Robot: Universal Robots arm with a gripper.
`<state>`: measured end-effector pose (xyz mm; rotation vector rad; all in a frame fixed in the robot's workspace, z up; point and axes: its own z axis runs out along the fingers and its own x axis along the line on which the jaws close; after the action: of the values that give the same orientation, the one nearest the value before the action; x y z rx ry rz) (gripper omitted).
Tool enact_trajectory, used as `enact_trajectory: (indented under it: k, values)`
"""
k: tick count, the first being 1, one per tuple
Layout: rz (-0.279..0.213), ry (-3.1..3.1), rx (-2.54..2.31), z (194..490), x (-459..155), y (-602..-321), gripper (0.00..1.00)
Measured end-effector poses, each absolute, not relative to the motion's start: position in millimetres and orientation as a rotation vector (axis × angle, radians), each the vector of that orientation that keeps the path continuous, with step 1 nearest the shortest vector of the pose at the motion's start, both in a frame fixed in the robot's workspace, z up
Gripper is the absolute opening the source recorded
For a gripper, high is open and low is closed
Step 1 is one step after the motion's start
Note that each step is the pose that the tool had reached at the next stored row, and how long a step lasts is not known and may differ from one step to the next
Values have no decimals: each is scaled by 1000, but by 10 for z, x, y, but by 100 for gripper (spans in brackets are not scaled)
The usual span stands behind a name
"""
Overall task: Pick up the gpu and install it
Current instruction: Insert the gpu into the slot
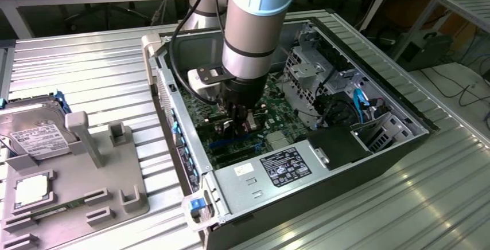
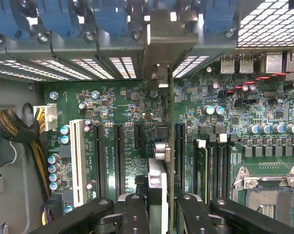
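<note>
A ribbed silver metal counter [image 1: 100, 66] fills most of the exterior view, its ridges running from the left of the frame toward the right. An open black computer case [image 1: 398, 141] lies on its side on the counter across the centre and right of the frame, its motherboard facing up. At the left edge of the frame a grey fixture tray [image 1: 115, 204] rests on the counter, carrying a silver hard drive [image 1: 31, 129] with a white label at its upper end.

Gpu [image 2: 170, 146] upright in gripper [image 2: 164, 207] over motherboard [image 2: 117, 105]; inside case [image 1: 398, 109].
</note>
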<state>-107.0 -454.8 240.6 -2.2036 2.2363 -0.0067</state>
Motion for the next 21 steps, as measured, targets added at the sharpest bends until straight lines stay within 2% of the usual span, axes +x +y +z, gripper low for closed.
enact_trajectory:
  k: [21]
  values:
    - [-7, 2236, -2204, 2372, -1074, -4542, 28]
